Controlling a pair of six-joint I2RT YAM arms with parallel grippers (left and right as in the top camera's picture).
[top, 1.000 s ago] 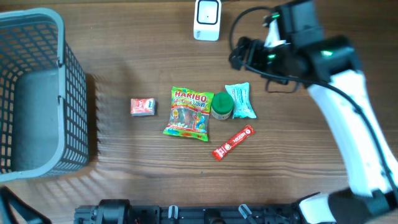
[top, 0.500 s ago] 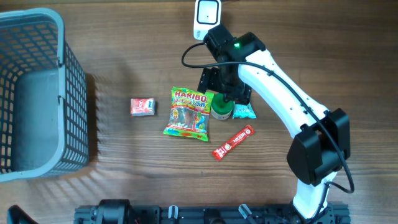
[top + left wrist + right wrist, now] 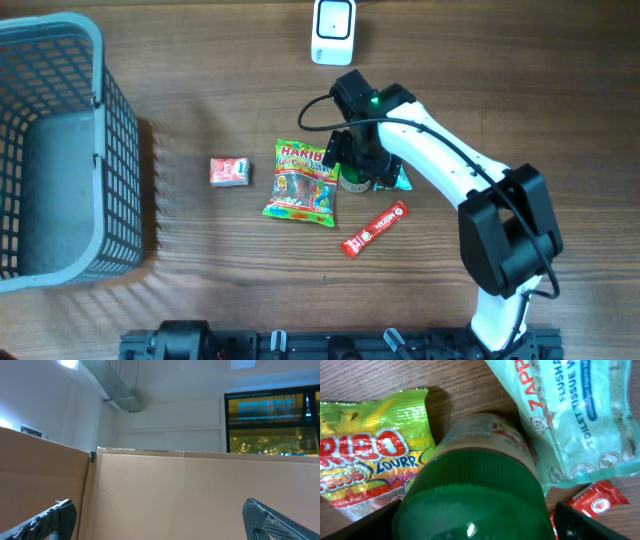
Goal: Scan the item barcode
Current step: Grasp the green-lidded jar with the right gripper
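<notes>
Jar [image 3: 485, 440] with green screw lid [image 3: 470, 490] upright on wooden table [image 3: 220, 90], between Haribo bag [image 3: 300, 180] and teal Zappy wipes pack [image 3: 580, 415]. Right gripper [image 3: 476, 517] directly over lid, jaws wide, one finger at each side; contact not determinable. Left gripper [image 3: 157, 515] aimed at cardboard wall, jaws wide, holding nothing. White scanner [image 3: 333, 30] at far table edge, well apart from jar.

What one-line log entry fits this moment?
right gripper: open around green-lidded jar | left gripper: open, empty | scan: not yet done
</notes>
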